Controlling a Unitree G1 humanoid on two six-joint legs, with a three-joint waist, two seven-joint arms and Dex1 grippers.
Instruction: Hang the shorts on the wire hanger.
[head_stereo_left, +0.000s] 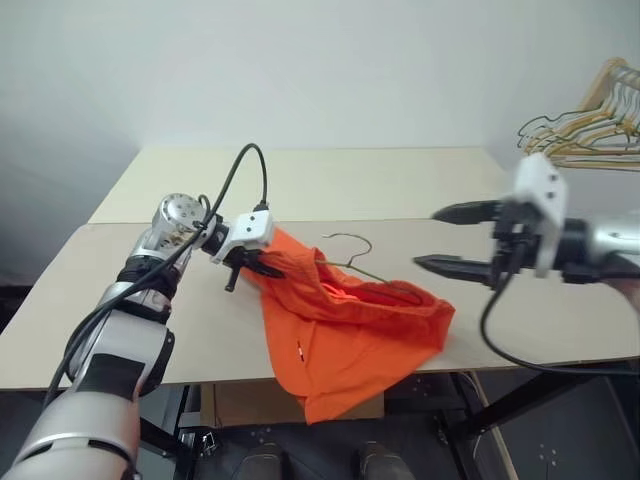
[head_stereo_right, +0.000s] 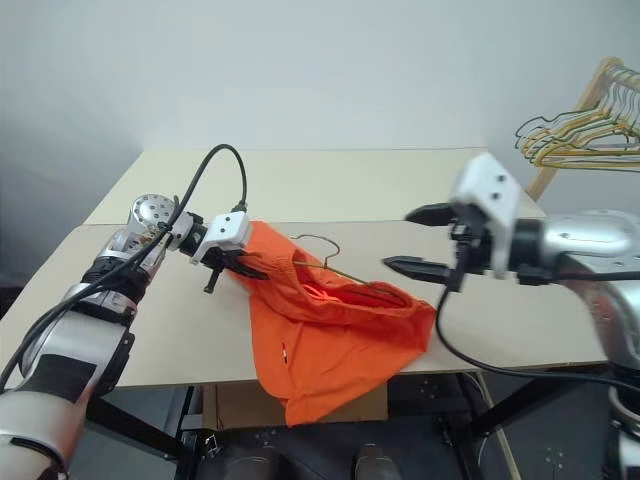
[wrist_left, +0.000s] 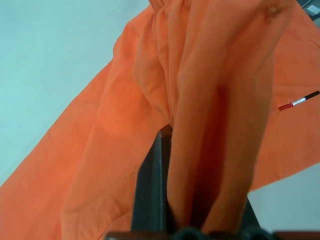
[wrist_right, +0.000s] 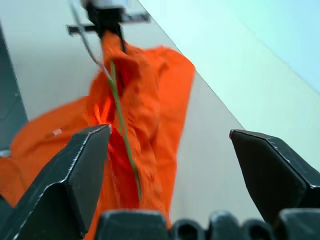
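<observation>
shorts (head_stereo_left: 340, 330) clamped in left gripper (head_stereo_left: 262, 266), right gripper (head_stereo_left: 462, 240) apart, hanger hook (head_stereo_left: 350, 240) at the waist opening

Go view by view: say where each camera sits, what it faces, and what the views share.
Left eye and right eye views: on the head, facing forward and down over the beige table; both arms show.
Left wrist view: along the left gripper, shut on the bright orange thin-fabric shorts.
Right wrist view: between the open right gripper's black fingers, facing the thin green wire hanger and the left gripper.
Shared: every view shows the shorts.
</observation>
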